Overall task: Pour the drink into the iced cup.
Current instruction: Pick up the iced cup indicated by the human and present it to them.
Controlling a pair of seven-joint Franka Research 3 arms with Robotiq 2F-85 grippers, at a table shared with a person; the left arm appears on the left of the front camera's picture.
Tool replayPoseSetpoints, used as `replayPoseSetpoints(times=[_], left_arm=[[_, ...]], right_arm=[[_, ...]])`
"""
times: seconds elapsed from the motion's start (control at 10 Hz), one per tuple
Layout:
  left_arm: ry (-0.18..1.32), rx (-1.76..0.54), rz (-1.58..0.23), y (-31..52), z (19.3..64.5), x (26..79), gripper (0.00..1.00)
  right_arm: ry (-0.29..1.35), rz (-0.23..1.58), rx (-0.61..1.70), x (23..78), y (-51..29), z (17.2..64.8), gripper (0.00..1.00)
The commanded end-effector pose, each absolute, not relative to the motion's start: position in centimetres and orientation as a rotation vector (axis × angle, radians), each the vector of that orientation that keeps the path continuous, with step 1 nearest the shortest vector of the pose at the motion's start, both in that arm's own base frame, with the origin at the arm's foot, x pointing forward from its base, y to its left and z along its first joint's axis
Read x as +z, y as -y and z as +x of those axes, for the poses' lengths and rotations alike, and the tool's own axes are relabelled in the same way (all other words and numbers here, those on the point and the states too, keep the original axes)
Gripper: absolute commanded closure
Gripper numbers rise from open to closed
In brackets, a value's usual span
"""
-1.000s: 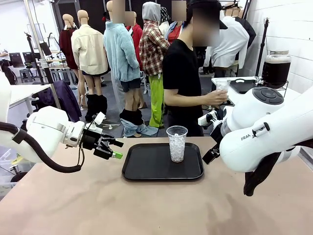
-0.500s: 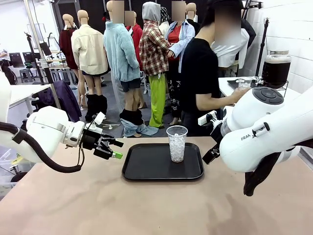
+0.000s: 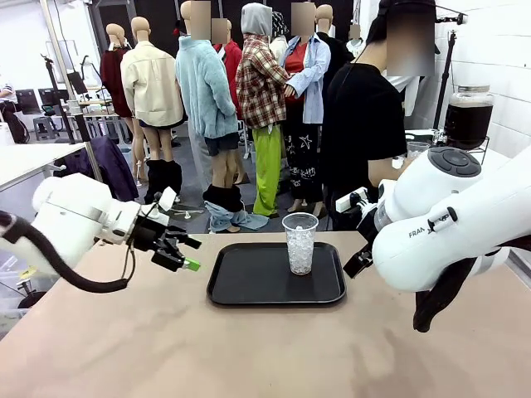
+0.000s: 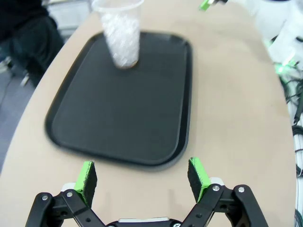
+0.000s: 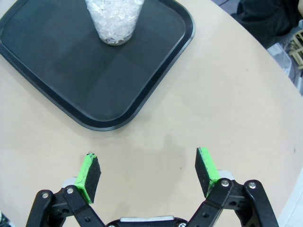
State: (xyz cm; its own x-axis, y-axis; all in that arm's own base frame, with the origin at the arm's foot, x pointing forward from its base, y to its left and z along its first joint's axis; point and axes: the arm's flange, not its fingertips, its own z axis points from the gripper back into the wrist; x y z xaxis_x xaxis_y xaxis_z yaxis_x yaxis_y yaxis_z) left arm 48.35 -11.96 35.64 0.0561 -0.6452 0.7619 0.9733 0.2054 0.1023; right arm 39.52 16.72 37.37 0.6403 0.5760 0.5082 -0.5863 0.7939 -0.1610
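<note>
1. The cup (image 3: 300, 243) of ice stands by the tray's (image 3: 241, 290) far edge, maybe to catch spills.
2. The drink (image 3: 468, 124) is in a jar (image 3: 470, 91) far back, beside the person (image 3: 365, 124).
3. The left gripper (image 4: 144, 177) and right gripper (image 5: 149, 175) gape wide, empty, likely waiting.

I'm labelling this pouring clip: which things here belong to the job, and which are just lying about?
Job:
cup of ice
jar of dark drink, far right, behind
left pincer and right pincer, both open and empty

Lying about:
black tray under the cup
cables
</note>
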Motion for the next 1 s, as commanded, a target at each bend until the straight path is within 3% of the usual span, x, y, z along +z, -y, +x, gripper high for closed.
replayPoseSetpoints(times=[0.0,0.3,0.5,0.9], left_arm=[[0.623,-1.183,-0.226,10.8,43.3,39.3,0.0],[0.427,-0.902,0.023,6.7,38.5,41.7,0.0],[0.536,-0.752,0.052,5.4,36.0,42.8,0.0],[0.644,-0.553,0.131,5.0,36.2,41.9,0.0]], right_arm=[[0.572,0.02,0.663,37.3,-16.8,39.5,0.0],[0.572,0.02,0.663,37.3,-16.8,39.5,0.0],[0.572,0.02,0.663,37.3,-16.8,39.5,0.0],[0.572,0.02,0.663,37.3,-16.8,39.5,0.0]])
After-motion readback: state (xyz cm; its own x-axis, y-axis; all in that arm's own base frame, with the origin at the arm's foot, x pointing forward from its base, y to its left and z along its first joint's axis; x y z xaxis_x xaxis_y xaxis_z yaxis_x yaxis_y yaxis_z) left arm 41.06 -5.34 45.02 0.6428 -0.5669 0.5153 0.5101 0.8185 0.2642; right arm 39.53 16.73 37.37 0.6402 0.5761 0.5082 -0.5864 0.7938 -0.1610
